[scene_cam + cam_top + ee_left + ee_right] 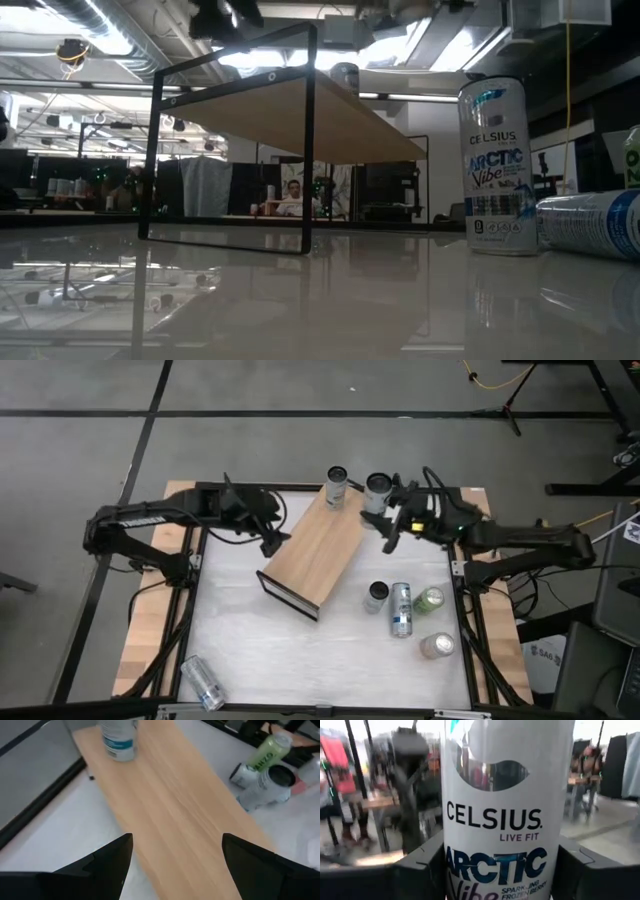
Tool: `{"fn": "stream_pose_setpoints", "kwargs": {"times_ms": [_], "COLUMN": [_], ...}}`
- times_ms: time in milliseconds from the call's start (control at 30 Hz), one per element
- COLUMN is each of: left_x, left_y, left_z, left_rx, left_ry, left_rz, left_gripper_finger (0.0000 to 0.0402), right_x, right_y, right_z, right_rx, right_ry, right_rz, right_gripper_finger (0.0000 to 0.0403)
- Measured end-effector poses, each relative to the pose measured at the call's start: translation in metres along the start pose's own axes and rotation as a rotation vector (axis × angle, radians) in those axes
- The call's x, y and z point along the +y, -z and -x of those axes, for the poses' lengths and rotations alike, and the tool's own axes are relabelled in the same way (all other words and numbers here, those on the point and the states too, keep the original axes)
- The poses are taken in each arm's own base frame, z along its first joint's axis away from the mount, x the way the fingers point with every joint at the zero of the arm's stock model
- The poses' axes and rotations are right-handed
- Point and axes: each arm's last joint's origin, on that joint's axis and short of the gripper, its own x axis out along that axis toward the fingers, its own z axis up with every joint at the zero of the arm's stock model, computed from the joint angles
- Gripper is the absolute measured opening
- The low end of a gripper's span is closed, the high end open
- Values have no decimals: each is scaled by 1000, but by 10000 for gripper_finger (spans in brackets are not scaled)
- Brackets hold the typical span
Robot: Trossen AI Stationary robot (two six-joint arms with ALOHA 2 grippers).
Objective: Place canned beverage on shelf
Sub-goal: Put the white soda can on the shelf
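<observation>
The shelf [315, 550] is a long light-wood board with black frame ends, lying slantwise at the table's middle. One can [337, 487] stands upright on its far end and also shows in the left wrist view [119, 740]. My right gripper [384, 510] is shut on a white Celsius can [505, 795], which it holds upright just off the shelf's far right corner. My left gripper [272, 541] is open and empty. It hovers at the shelf's left long edge, with its fingers over the board [175, 810]. My right gripper pinches the Celsius can's side wall [451, 862] between its two fingers, one on each side of the can's body. The fingers come level from the table's right side. The can stands upright in the hold. Its bottom is out of view.
Several cans stand or lie on the white table right of the shelf: a dark-topped one [377, 596], a lying silver one [401, 610], a green one [430, 600] and one nearer [437, 646]. Another can [203, 682] lies at the near left corner.
</observation>
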Motion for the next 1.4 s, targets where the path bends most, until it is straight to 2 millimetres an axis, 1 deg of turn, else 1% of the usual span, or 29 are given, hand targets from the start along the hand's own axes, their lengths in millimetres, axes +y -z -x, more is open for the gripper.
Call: {"fn": "stream_pose_setpoints", "kwargs": {"times_ms": [133,233,400,500,733,900,1233,1400], "left_x": [6,5,3,3,3,4,5,5], "left_y": [18,23,28,29,28,27,27,27], "left_z": [-17,-29,-44,-48,-48,-48,-48,-48], "left_rx": [-36,-120,-211,-244,-264,-285,-291,-290], "left_ry": [38,90,156,164,164,122,93,93], "left_rz": [-85,-133,-170,-167,-162,-154,-149,-149], "left_gripper_finger": [299,298,298,298,298,298,298,298], "right_x": [2,4,6,4,-1,-7,-4,-1], "right_y": [38,57,84,98,122,132,162,167], "right_z": [-8,-16,-36,-45,-61,-69,-83,-98], "right_rx": [-127,-167,-109,-67,-46,-79,-44,-46], "right_ry": [16,18,32,68,101,123,149,150], "right_rz": [-38,-46,-19,-5,2,-4,8,36], "right_gripper_finger": [234,245,250,251,253,253,254,254]}}
